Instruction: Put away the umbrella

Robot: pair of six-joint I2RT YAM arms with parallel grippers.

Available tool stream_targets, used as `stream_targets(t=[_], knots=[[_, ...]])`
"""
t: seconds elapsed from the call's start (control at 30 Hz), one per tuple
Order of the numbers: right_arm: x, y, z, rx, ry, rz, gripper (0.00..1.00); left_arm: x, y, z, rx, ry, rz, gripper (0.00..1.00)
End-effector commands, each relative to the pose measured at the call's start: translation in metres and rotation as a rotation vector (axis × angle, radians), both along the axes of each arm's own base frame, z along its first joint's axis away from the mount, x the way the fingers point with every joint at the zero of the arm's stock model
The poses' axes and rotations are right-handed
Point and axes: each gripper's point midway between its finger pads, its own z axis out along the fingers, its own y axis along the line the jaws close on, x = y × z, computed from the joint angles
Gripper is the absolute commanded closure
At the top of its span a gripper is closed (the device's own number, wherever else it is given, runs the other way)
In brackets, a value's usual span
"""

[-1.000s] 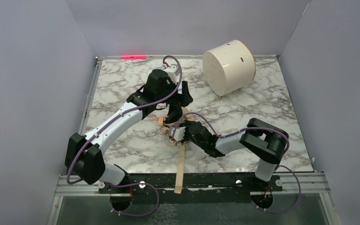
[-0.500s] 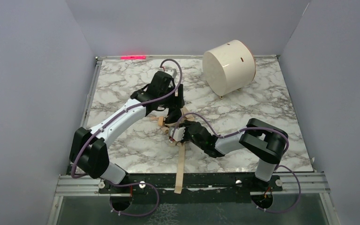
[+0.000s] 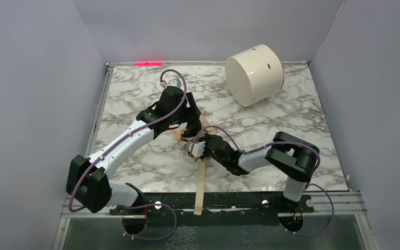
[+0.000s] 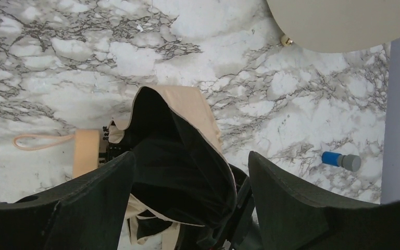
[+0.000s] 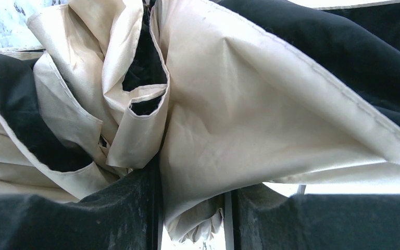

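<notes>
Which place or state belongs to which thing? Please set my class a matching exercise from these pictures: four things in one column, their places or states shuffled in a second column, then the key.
Things
1. beige fabric folding umbrella
2. white cylindrical drum
3. left gripper
4. right gripper

Places or states
A. open, one finger on either side of the umbrella
B. at the back of the marble table
C. crumpled near the table's middle, between both grippers
D. shut on a fold of umbrella fabric

Pairs: 1-C; 2-B; 3-A; 4-D
</notes>
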Motion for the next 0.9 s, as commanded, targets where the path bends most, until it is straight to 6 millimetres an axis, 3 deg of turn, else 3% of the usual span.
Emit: stream_targets(t=[0.0,0.2,0.3,0.5,0.7,0.87], knots=[[-0.034,-0.037,-0.075,-0.228,0.189,0.011,0.83,0.007,-0.012,0.001,-0.094,0.009,0.037,0.21],[-0.035,-0.038,-0.075,-0.229,0.187,0.010,0.83,0.021,-0.029,-0.005,-0.119,0.013,-0.016,0.21],[-0.036,-0.039,-0.076,-0.231,0.189,0.008,0.83,0.025,-0.039,-0.010,-0.119,0.029,-0.060,0.26],[-0.036,-0.039,-0.076,-0.232,0.189,0.007,0.83,0.023,-0.047,-0.011,-0.123,0.031,-0.113,0.61],[-0.036,-0.040,-0.078,-0.238,0.190,0.005,0.83,0.022,-0.057,0.011,-0.146,-0.034,-0.209,1.00],[-0.037,-0.040,-0.079,-0.244,0.193,0.008,0.83,0.007,-0.082,0.047,-0.235,-0.134,-0.422,1.00]])
